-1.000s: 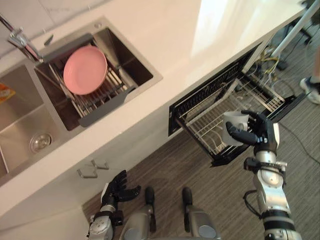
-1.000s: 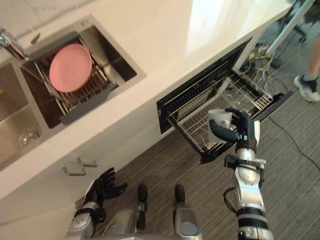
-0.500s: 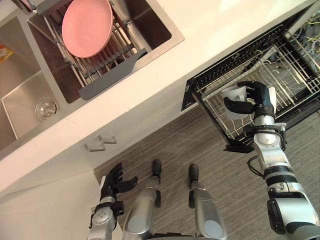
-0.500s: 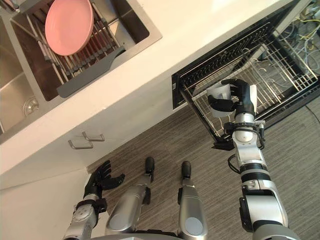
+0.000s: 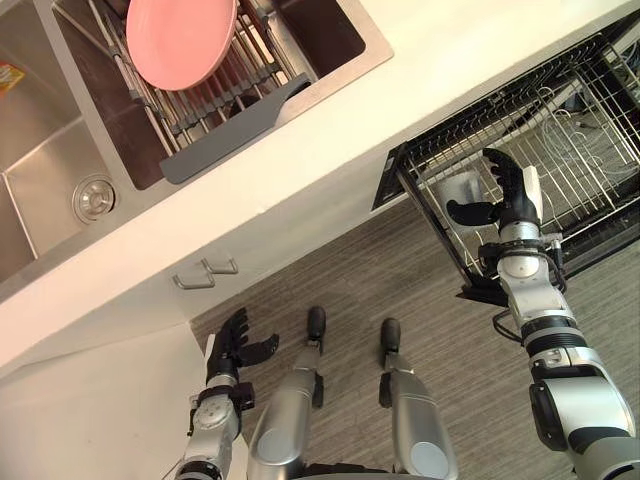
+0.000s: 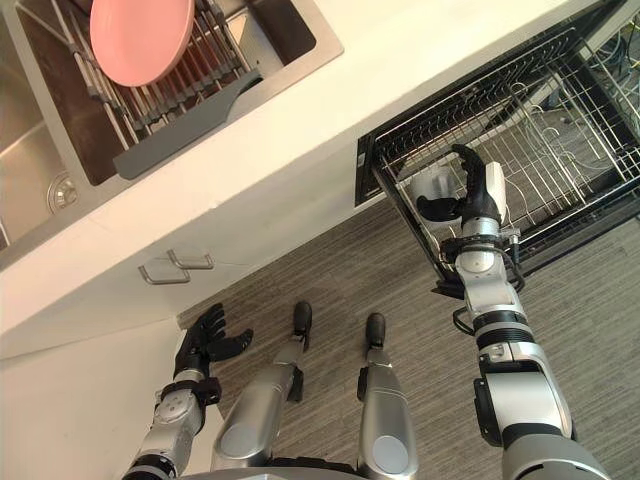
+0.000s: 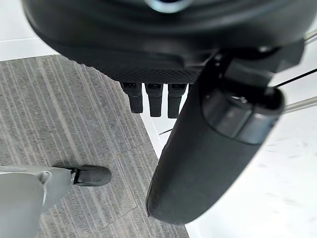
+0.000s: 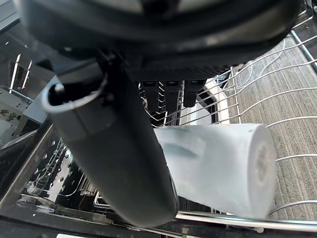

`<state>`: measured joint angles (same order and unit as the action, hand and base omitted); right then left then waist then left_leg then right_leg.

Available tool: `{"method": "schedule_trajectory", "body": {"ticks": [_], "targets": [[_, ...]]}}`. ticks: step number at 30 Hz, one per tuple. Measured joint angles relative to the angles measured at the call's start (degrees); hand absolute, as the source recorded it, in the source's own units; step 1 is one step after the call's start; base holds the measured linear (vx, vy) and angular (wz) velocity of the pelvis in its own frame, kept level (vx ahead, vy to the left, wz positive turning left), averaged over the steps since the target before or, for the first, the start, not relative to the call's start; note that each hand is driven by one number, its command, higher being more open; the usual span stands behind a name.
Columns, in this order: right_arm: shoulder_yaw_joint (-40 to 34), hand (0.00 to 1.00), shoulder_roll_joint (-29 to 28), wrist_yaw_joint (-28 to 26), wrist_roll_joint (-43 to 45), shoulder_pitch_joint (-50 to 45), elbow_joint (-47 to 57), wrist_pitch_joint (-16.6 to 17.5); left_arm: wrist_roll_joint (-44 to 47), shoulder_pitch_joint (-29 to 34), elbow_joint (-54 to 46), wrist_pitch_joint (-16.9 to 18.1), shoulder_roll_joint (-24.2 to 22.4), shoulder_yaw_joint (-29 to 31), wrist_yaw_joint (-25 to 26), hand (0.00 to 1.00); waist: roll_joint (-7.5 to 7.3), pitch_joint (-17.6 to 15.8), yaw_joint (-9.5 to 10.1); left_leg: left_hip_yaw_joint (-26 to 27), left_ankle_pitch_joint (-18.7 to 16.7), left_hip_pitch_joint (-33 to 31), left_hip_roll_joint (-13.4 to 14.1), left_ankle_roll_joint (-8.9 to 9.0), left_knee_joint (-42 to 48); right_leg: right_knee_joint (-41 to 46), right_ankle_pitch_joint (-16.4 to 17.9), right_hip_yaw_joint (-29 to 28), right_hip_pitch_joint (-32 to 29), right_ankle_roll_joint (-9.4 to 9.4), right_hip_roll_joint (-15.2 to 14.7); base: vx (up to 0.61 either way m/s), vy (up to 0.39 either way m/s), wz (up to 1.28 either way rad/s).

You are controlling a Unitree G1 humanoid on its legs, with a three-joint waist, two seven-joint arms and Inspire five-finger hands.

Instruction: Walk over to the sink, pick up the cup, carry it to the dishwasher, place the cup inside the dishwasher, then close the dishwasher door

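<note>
A pale cup (image 8: 218,166) is shown on its side in the dishwasher rack (image 5: 580,130), between the straight fingers and thumb of the right hand (image 5: 512,205). It is judged light, rigid, slippery and breakable, and best gripped round its wall. The left hand (image 5: 235,345) is hung low with its fingers spread.

A pink plate (image 5: 180,40) stands in a grey dish rack (image 5: 235,120) beside a white counter (image 5: 330,140), metal cabinet handles (image 5: 205,272) below.
</note>
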<state>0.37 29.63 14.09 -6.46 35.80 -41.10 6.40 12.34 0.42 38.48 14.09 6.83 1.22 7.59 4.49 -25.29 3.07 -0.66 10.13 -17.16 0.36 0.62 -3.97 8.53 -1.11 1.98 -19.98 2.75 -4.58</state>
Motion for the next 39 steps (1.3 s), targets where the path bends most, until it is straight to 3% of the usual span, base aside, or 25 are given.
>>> {"method": "schedule_trajectory", "body": {"ticks": [9, 16, 18, 20, 27, 30, 31, 32, 35, 37, 39], "targets": [[-5.1, 0.9, -4.7, 0.0, -0.4, -15.0, 18.6, -0.1, 0.2, 0.8, -1.7, -0.3, 1.1, 6.0, -0.1, 0.9, -1.07, -0.2, -0.6, -0.5, -0.4, 4.8, 0.6, 0.29, -1.0, -0.1, 1.2, 0.9, 4.7, -0.5, 0.5, 0.01, -0.02, 0.02], [-9.2, 0.9, -14.0, -2.1, 0.7, -32.0, 33.7, 0.5, 1.2, 4.3, -2.0, -1.4, 1.9, 11.4, -0.6, 0.9, -5.11, 1.7, -1.74, -0.4, -2.5, 9.6, 0.8, 0.5, -0.9, -1.7, 2.5, 1.2, 10.2, -0.68, 0.8, 0.07, -0.021, -0.01], [-10.4, 0.9, -16.9, -2.9, 0.7, -36.5, 38.4, 0.8, 1.2, 6.1, -1.5, -1.8, 2.0, 12.1, -1.0, 0.9, -6.83, 3.2, -2.34, -0.4, -3.1, 10.9, 0.8, 0.52, -0.9, -1.8, 3.2, 1.3, 11.6, -0.63, 0.7, 0.13, -0.018, 0.02], [-11.3, 0.9, -18.8, -3.6, 0.7, -39.6, 42.2, 1.4, 1.1, 6.6, 0.0, -2.3, 1.9, 12.4, -1.5, 0.9, -7.45, 4.8, -2.53, -0.2, -3.6, 12.1, 0.7, 0.44, -0.9, -2.4, 3.5, 1.4, 13.2, -0.61, 0.7, 0.11, -0.011, 0.01], [-11.1, 0.9, -21.4, -5.9, 2.0, -45.1, 52.1, 5.3, 0.9, 9.3, 2.6, -2.9, 0.9, 13.7, -1.6, 0.9, -7.61, 9.9, -2.64, -0.9, -6.6, 15.2, 0.5, 0.64, 1.3, -3.5, 5.0, 2.2, 18.2, -0.68, 0.5, 0.06, -0.012, 0.07], [-11.1, 0.9, -21.3, -5.9, 3.0, -45.7, 55.8, 5.4, -0.1, 9.2, 2.5, -2.8, 0.4, 14.2, -1.5, 0.9, -7.39, 10.0, -3.08, -1.9, -11.3, 10.4, 0.3, 1.77, 10.1, -1.9, 6.5, 6.1, 19.1, -1.03, 0.0, -0.02, -0.009, 0.52], [-11.1, 0.9, -21.2, -5.8, 3.0, -45.7, 56.2, 5.6, -0.3, 9.2, 2.5, -2.8, 0.3, 14.2, -1.6, 0.9, -7.26, 10.0, -3.14, 0.1, -12.8, 9.3, 1.1, 1.08, 12.3, -1.6, 6.9, 7.2, 19.4, -1.11, -0.1, -0.03, -0.001, 1.02], [-11.1, 0.9, -20.6, -5.4, 3.1, -45.7, 57.0, 5.7, -0.6, 9.2, 2.7, -2.8, -0.6, 14.2, -1.5, 0.9, -6.71, 10.3, -3.12, 9.3, -15.3, 7.4, 5.5, 1.88, 17.7, -1.7, 7.6, 10.1, 21.0, -1.17, -0.1, 0.0, 0.002, 0.94], [-10.8, 0.9, -17.8, -5.0, 3.1, -44.3, 57.2, 6.3, -0.7, 9.2, 3.7, -2.8, -2.3, 13.7, -1.5, 0.9, -5.36, 11.1, -2.89, 24.3, -15.9, 6.4, 12.4, 1.93, 23.0, -1.3, 9.3, 15.4, 23.0, 0.06, -1.1, 0.05, 0.086, 1.02], [-10.0, 0.9, -16.2, -5.0, 3.0, -42.2, 57.1, 6.3, -1.2, 9.3, 4.2, -2.8, -2.8, 13.6, -1.5, 0.9, -5.17, 11.2, -2.67, 29.5, -15.2, 5.8, 12.7, 0.98, 23.7, -0.7, 9.9, 17.4, 22.9, 1.25, -2.8, 0.1, 0.187, 0.71], [-8.7, 0.9, -15.0, -5.3, 2.7, -39.5, 57.1, 6.3, -1.2, 10.0, 4.5, -2.8, -2.8, 13.5, -1.4, 0.9, -5.23, 11.4, -1.99, 28.5, -16.5, 5.6, 10.2, -0.31, 24.1, 0.2, 11.0, 19.2, 23.5, 2.96, -5.0, 0.12, 0.167, 0.5]]}}
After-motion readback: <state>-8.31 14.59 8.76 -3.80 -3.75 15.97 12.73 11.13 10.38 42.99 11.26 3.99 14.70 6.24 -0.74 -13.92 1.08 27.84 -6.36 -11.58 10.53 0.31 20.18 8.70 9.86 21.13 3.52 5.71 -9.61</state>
